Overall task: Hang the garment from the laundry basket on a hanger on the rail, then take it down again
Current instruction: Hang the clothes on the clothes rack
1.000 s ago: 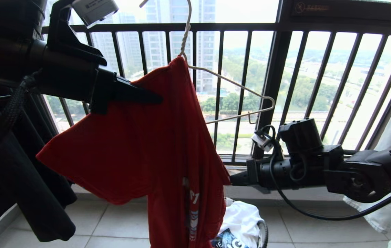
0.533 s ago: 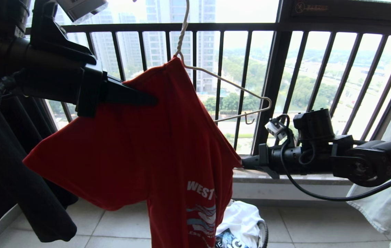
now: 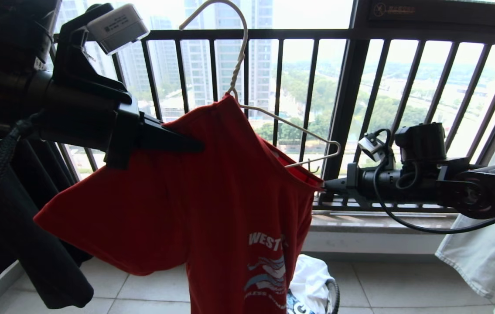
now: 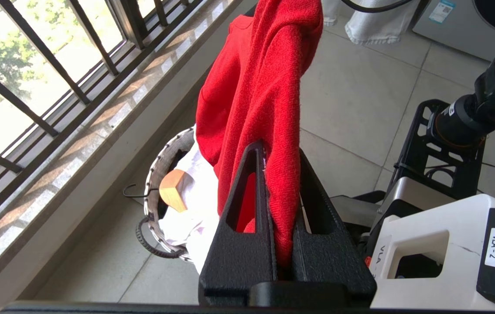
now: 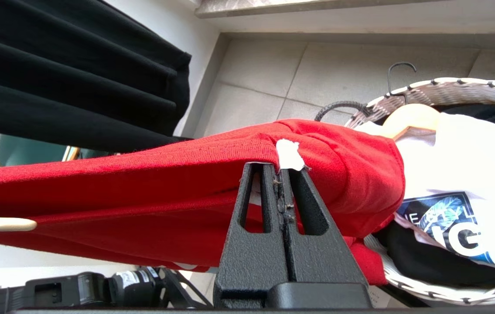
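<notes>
The red garment (image 3: pixel 195 209) hangs half-draped on the white wire hanger (image 3: pixel 291 126), whose hook is free in the air near the top of the head view. My left gripper (image 3: pixel 199 146) is shut on the garment's left shoulder; in the left wrist view the gripper (image 4: pixel 280 152) has red cloth (image 4: pixel 264 87) bunched between its fingers. My right gripper (image 3: pixel 323 185) is shut on the garment's right shoulder edge just below the hanger's right end; the right wrist view shows its tips (image 5: pixel 280 168) pinching cloth by a white tag. The laundry basket (image 3: pixel 333 296) stands on the floor below. The rail is out of view.
The dark barred window railing (image 3: pixel 339 109) runs right behind the hanger. A black garment (image 3: pixel 33 253) hangs at the left and white cloth (image 3: pixel 483 253) at the right. The basket (image 5: pixel 448 85) holds a white graphic shirt (image 5: pixel 461 174) and a wooden hanger (image 4: pixel 175 189).
My right gripper has risen and moved right, drawing the garment's right shoulder up to the hanger's right end. The hanger sits lower, its hook now showing. The left gripper has hardly shifted.
</notes>
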